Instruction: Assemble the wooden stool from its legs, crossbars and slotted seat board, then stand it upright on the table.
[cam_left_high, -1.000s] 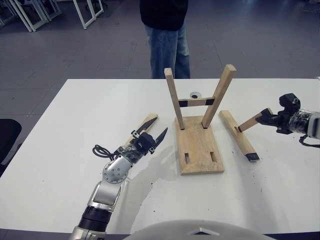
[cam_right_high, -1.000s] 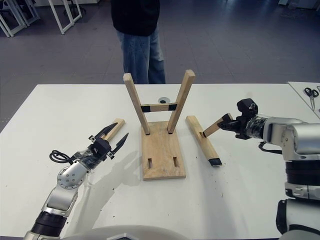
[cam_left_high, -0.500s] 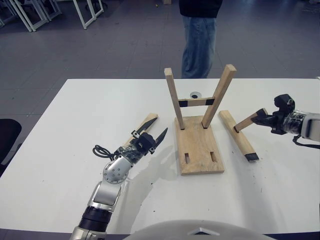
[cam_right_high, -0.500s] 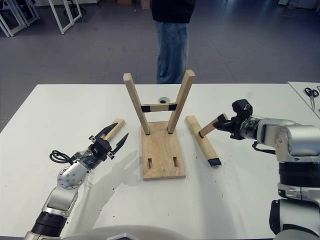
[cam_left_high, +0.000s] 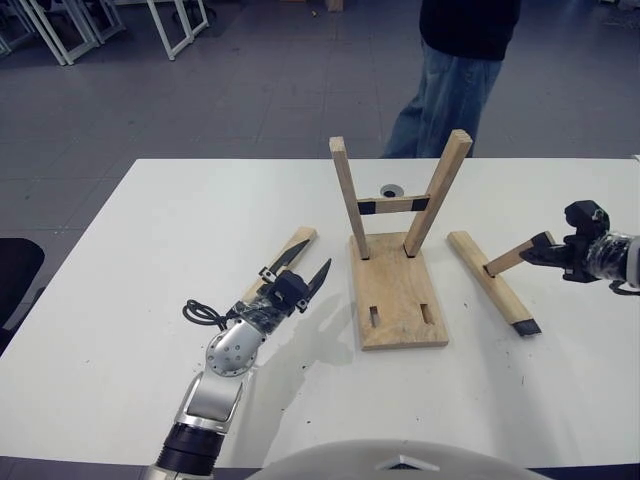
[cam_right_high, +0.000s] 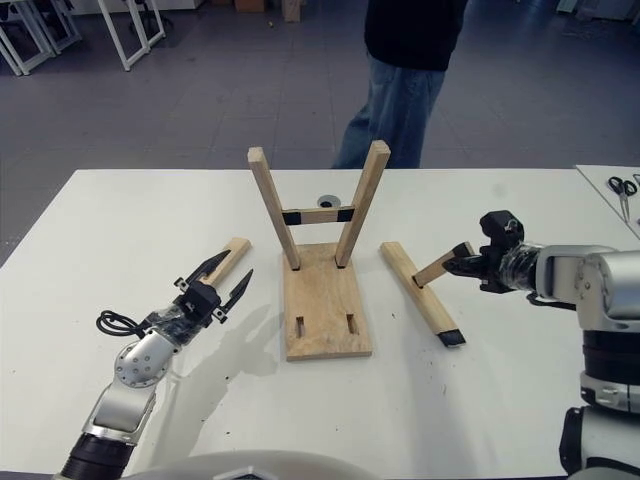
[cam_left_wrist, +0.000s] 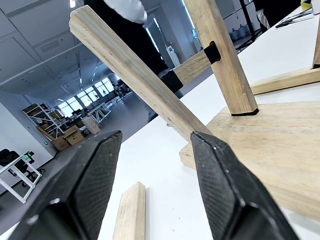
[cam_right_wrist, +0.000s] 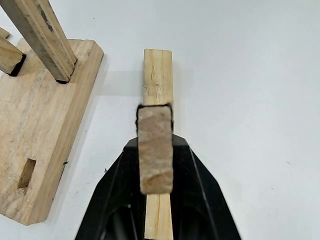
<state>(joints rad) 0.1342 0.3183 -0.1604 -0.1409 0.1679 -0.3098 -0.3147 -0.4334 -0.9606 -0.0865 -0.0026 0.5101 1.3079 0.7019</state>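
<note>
Leg (cam_left_high: 492, 282) slides toward 3 o'clock; right end effector (cam_left_high: 541, 253) grips its crossbar (cam_left_high: 508, 259), left end effector (cam_left_high: 300, 268) gapes; best tip it upright over slots (cam_left_high: 373, 316).

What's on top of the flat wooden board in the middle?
Two legs, joined by a short crossbar, stand in the seat board's far slots, leaning apart. Its two near slots are open. The leg ends inside the far slots are hidden.
</note>
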